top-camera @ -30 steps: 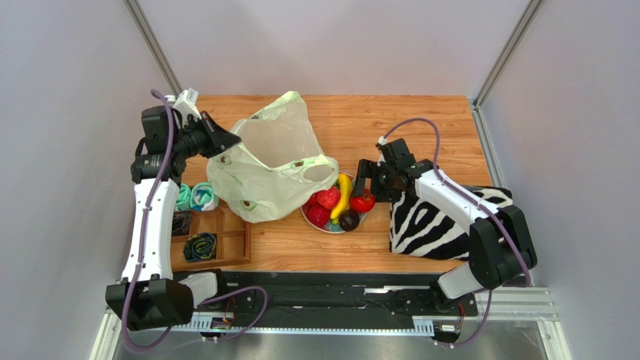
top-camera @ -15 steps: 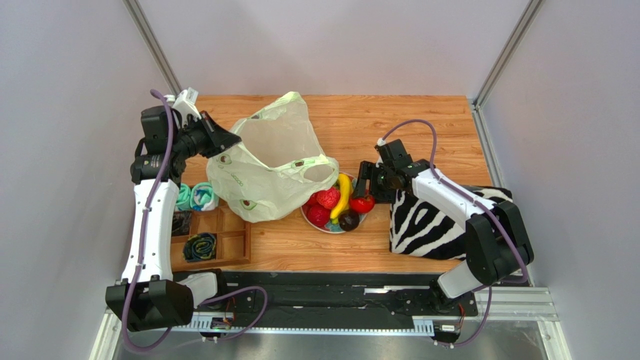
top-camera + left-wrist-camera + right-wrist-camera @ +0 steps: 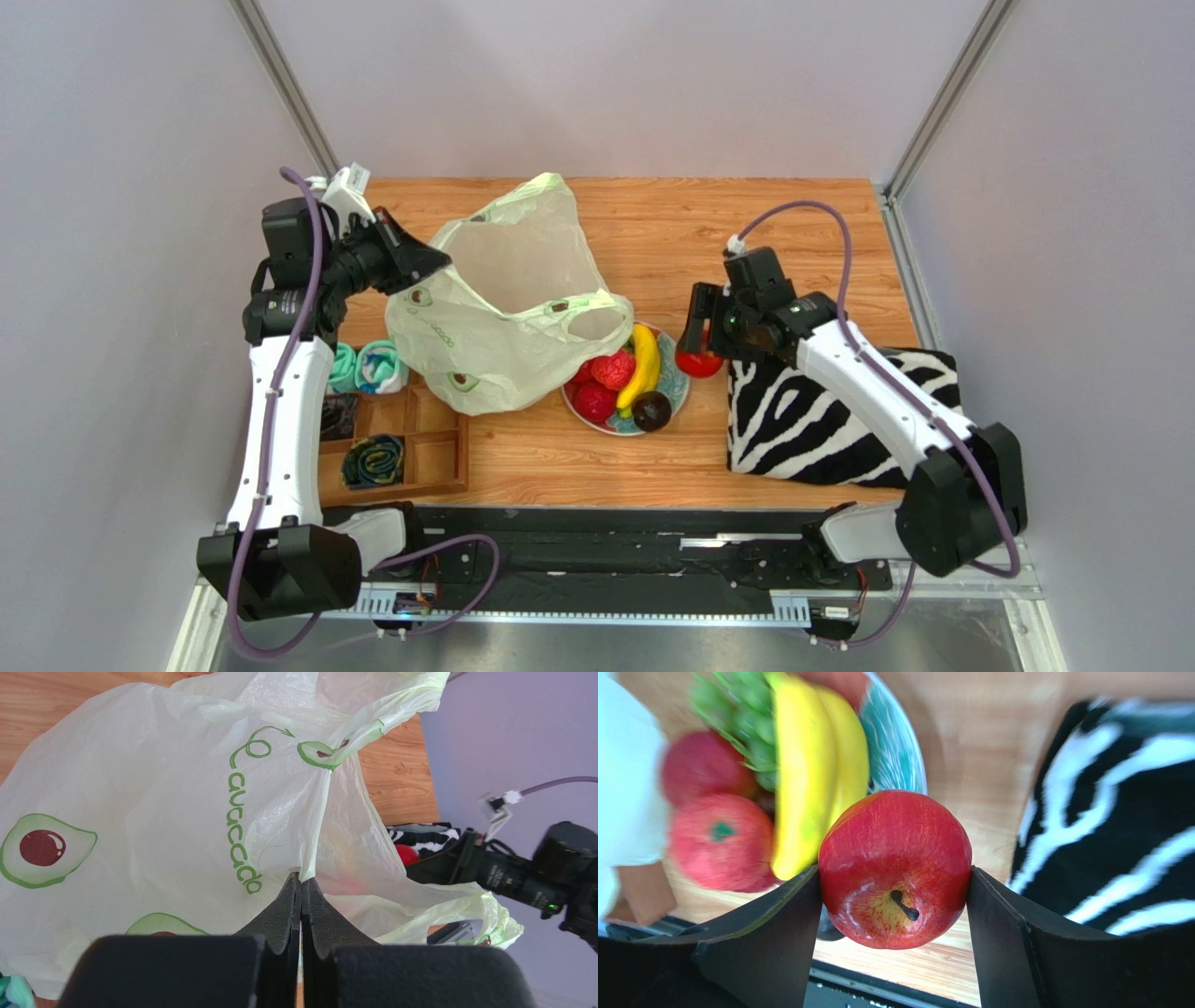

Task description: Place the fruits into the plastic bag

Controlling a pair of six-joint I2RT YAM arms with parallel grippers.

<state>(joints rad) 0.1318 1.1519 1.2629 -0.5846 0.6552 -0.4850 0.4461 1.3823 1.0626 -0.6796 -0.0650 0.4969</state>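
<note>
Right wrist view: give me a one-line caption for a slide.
Jaws grip a red apple beside a plate of banana, grapes and red fruit; zebra cloth at right.

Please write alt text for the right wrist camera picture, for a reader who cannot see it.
A red apple is gripped between the two black fingers of the right gripper. Behind it, a banana, green grapes and two red fruits lie on a teal plate; a zebra cloth is at the right.
</note>
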